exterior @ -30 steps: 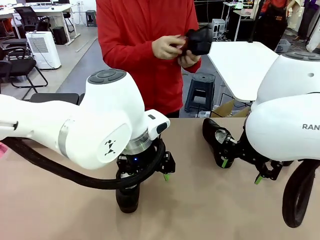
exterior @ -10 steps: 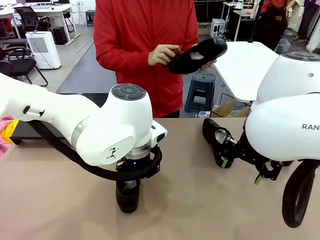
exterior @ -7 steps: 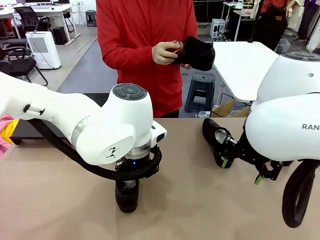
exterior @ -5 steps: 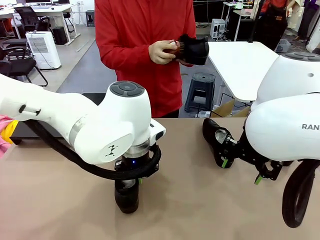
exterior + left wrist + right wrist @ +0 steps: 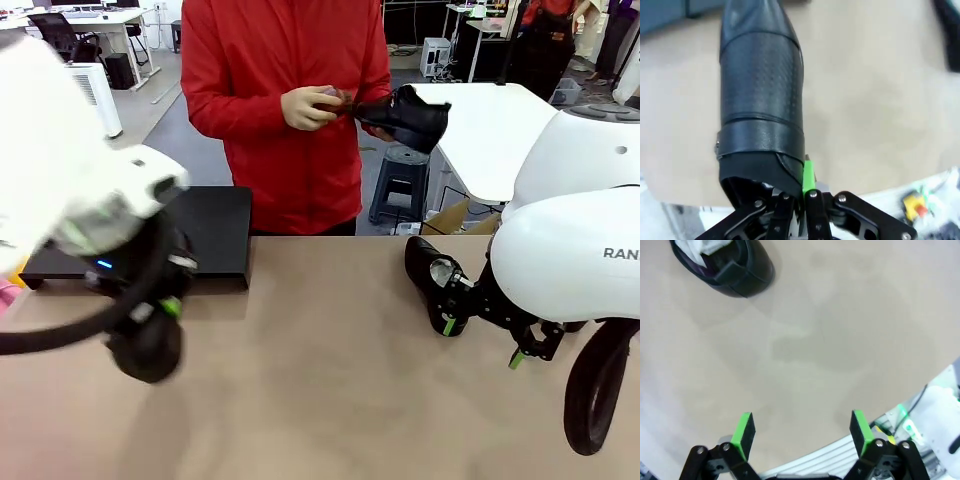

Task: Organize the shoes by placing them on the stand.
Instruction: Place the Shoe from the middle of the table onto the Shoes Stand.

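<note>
One shoe (image 5: pixel 762 90), blurred out front, clenched in left pincer (image 5: pixel 805 176); right pincer (image 5: pixel 802 427) released

1. Stand (image 5: pixel 205 232) sits on the tabletop (image 5: pixel 340 400) at its far left, against the far edge.
2. Left end effector (image 5: pixel 802 175) hangs in front of the stand, clamped on the rim of the first shoe (image 5: pixel 150 350). The shoe hangs below it, low over the tabletop; contact cannot be judged.
3. Second shoe (image 5: pixel 432 280) lies on the tabletop right of centre, near the far edge.
4. Right end effector (image 5: pixel 801 422), jaws apart with nothing between them, is over bare tabletop just right of and in front of the second shoe.
5. Person (image 5: pixel 280 120) stands behind the far edge, between stand and second shoe.
6. The person's hands (image 5: pixel 308 107) hold a third shoe (image 5: pixel 412 115) at chest height, well above the second shoe.
</note>
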### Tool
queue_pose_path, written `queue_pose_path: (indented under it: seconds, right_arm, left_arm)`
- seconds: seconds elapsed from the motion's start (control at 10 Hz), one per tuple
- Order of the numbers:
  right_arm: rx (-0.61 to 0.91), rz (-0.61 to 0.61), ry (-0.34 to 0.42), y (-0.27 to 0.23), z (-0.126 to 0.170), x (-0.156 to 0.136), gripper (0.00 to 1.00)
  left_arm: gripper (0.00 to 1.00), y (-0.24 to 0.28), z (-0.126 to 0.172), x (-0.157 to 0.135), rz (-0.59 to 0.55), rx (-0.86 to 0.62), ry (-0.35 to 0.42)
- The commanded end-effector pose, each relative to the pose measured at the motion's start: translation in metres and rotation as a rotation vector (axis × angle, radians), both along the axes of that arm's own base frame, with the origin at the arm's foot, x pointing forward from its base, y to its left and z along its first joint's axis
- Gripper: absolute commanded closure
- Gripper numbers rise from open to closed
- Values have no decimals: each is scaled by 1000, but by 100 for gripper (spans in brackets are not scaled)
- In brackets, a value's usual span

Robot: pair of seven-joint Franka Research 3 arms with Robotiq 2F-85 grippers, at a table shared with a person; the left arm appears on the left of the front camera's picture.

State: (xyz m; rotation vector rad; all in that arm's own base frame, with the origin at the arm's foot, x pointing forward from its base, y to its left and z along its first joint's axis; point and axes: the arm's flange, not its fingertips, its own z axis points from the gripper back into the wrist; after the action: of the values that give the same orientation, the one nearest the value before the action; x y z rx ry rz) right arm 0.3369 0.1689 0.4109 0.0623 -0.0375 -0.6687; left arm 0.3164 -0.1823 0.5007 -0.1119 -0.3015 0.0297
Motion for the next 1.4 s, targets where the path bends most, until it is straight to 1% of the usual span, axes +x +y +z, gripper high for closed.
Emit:
queue_pose_path:
  seconds: [0.0, 0.1, 0.2, 0.4, 0.5, 0.7, 0.8, 0.9, 1.2, 1.3]
  right_arm:
    - [5, 13, -11, 1, -1, 2, 0]
    - [5, 13, -11, 1, -1, 2, 0]
    - [5, 13, -11, 1, -1, 2, 0]
    - [5, 13, -11, 1, -1, 2, 0]
    - [5, 13, -11, 1, -1, 2, 0]
    - [5, 13, -11, 1, -1, 2, 0]
    - [5, 13, -11, 1, -1, 2, 0]
    - [5, 13, -11, 1, -1, 2, 0]
    - [5, 13, -11, 1, -1, 2, 0]
    - [5, 13, -11, 1, -1, 2, 0]
  left_arm:
    - [100, 65, 9, 38, 67, 70, -249]
    - [100, 96, 16, 59, 92, 110, -314]
    - [100, 126, 18, 79, 104, 160, -329]
    - [100, 174, 12, 115, 63, 235, -286]
    - [100, 190, 6, 132, 77, 237, -263]
    - [100, 208, -8, 155, 69, 227, -252]
    - [100, 203, -8, 153, 68, 208, -258]
    - [100, 209, -19, 147, 92, 225, -226]
    - [100, 209, -19, 147, 92, 225, -226]
    - [100, 208, -26, 154, 86, 216, -209]
